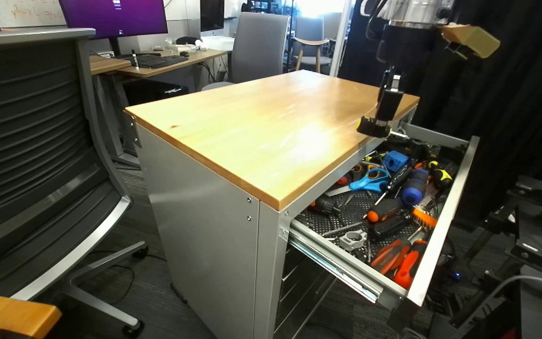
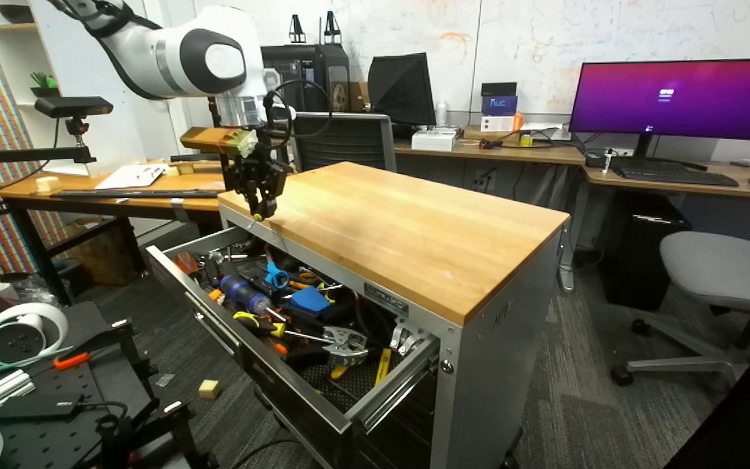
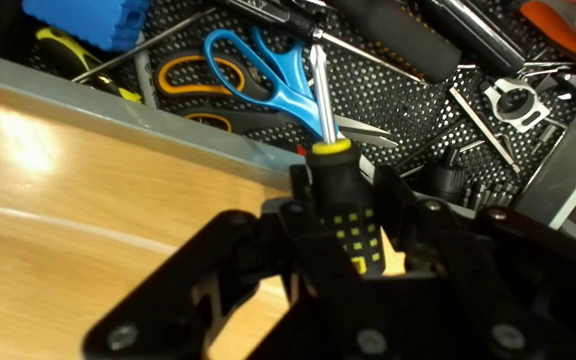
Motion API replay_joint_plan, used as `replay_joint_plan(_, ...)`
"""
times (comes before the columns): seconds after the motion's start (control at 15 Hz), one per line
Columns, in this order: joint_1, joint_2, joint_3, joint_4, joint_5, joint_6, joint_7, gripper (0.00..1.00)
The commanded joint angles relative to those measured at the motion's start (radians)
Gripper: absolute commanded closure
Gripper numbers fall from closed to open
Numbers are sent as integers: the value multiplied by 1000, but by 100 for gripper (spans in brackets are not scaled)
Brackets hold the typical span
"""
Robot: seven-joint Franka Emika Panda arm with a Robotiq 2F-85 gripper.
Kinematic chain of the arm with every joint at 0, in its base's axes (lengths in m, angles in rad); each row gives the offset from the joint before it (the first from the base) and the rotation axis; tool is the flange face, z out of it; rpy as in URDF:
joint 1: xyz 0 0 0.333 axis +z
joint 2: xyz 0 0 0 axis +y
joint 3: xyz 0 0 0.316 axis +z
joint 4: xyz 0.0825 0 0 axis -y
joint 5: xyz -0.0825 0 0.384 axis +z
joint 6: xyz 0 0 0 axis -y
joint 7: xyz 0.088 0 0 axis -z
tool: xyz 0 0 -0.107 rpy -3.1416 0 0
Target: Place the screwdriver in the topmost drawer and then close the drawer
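Note:
My gripper [image 3: 338, 187] is shut on the handle of the screwdriver [image 3: 332, 147], which is black with yellow marks and a short steel shaft. In both exterior views the gripper [image 1: 384, 117] [image 2: 264, 203] holds the screwdriver [image 1: 370, 127] [image 2: 258, 217] above the cabinet top's edge, beside the open drawer. In the wrist view the shaft points out over the drawer. The topmost drawer [image 1: 445, 221] is pulled out and full of tools; its front panel also shows in an exterior view [image 2: 271, 381]. The fingers partly hide the handle.
The wooden cabinet top [image 1: 252, 122] overhangs the drawer's back part. Blue scissors [image 3: 278, 92], a blue block [image 1: 395, 161], a blue-handled tool [image 1: 414, 187] and orange-handled pliers [image 1: 405, 266] lie in the drawer. A black cart [image 2: 56, 391] stands before the cabinet.

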Motion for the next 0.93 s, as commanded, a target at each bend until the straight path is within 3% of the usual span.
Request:
replay_joint_plan(0.0,4,-116,8,-99,43,-22,-20,85)
replay_joint_plan(0.2,21,-71,26,-112,92,-28,-54,85)
replay_joint_plan(0.73,90,100,44,-55,-82,150,71,86)
replay_joint_plan(0.8,99,117,40,-44,-102,158,78,80)
replay_joint_plan(0.87,107,128,34,-34,-122,166,90,40)
